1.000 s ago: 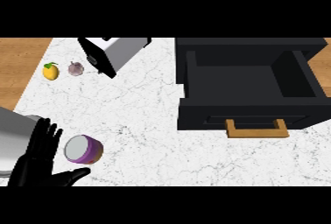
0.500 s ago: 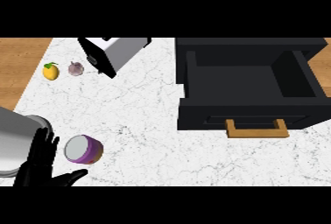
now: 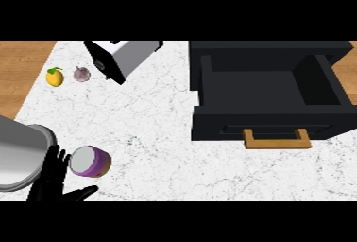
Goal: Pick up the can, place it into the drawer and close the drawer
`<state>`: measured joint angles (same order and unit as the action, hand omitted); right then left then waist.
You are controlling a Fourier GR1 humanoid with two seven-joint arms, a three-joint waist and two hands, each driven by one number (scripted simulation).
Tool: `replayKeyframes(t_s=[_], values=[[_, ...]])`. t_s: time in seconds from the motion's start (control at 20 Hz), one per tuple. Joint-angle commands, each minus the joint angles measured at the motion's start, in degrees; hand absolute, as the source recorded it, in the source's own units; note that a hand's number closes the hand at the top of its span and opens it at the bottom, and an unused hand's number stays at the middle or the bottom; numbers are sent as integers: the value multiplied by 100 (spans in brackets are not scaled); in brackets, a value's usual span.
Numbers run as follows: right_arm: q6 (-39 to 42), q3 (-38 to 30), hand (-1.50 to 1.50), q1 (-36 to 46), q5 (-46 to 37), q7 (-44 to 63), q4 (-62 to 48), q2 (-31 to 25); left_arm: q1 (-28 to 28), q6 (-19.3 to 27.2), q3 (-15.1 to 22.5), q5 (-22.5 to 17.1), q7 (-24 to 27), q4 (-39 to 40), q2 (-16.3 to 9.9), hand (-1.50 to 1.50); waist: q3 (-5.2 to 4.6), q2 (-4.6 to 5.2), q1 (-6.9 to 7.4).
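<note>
head view: left hand [image 3: 54,182], fingers spread, is beside the purple can [image 3: 90,161] near the counter's front-left corner; ungrasped.

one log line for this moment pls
left hand open beside purple can, not gripping | drawer open | right hand not in view

Kitchen: white marble-look table [image 3: 160,118] w/ wood floor beyond, black open drawer box w/ wooden handle [image 3: 268,97]. Left of drawer: silver boxy toaster-like appliance [image 3: 122,56], yellow fruit [image 3: 54,77], garlic bulb [image 3: 81,74].
</note>
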<state>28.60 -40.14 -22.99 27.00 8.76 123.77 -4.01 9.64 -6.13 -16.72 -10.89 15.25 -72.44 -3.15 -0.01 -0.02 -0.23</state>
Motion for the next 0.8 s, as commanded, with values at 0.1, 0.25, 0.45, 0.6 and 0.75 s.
replayKeyframes(t_s=[0.1, 0.25, 0.45, 0.6, 0.75], values=[[136, -133, -150, -64, 21, 58, 162, 199, -542, -187, -274, -112, 724, 1336, -189, -150, -2, 1, -17], [89, -365, -150, 141, 248, 234, -83, -42, -451, -169, -105, -216, 376, 905, -102, -150, 1, -2, 2], [223, -221, -150, -3, 103, 268, 262, 289, -1168, -22, -60, -143, 465, 1760, -91, -150, 0, 1, -17], [271, -192, -150, -99, 172, 408, 445, 386, -799, -198, -85, -284, 869, 1712, -31, -150, 0, -1, -4], [176, -75, -150, -107, 11, 232, 422, 389, -1530, -280, -285, -483, 888, 2527, -143, -150, -2, 5, -27]])
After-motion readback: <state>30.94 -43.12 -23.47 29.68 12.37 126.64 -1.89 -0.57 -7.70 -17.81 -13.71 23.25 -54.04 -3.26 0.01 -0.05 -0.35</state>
